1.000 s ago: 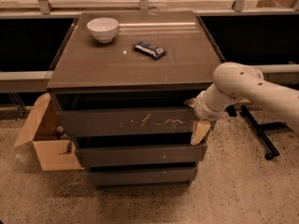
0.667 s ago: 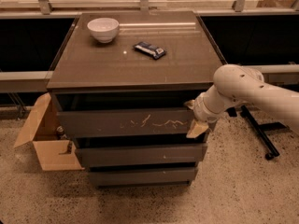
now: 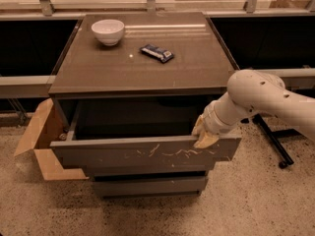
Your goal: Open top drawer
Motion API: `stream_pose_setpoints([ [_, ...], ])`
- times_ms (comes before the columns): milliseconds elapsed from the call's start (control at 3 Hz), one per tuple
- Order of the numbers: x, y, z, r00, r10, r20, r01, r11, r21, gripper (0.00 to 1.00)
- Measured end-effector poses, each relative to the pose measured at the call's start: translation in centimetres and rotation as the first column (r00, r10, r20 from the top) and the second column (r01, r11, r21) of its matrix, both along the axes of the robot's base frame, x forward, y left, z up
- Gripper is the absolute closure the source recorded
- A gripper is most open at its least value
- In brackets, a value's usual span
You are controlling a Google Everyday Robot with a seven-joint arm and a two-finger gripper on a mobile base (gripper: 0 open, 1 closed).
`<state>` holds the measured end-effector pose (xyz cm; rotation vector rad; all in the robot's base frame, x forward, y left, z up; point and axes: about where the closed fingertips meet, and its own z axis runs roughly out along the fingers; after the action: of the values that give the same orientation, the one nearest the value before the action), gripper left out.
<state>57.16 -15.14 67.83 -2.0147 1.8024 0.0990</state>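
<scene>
We are seeing the top drawer (image 3: 142, 154) standing well out of the cabinet (image 3: 147, 77), where a moment ago its scratched front was sitting flush with the two narrower fronts below. A dark cavity is now showing behind it, so we are judging the opening largely done. The gripper (image 3: 204, 135) is resting on the top edge of the drawer front near its right end; we cannot tell whether it is clamping that edge or only hooking it. The drawer's long axis is running left to right across the view, and its front is facing us, the direction it is sliding.
</scene>
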Motion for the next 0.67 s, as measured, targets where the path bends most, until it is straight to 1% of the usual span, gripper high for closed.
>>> stream_pose_setpoints([
  [333,-0.02,0.0,0.03,1.0,0.0,0.0,0.0,1.0,0.0,0.82],
  [667,-0.02,0.01,0.03,1.0,0.0,0.0,0.0,1.0,0.0,0.59],
])
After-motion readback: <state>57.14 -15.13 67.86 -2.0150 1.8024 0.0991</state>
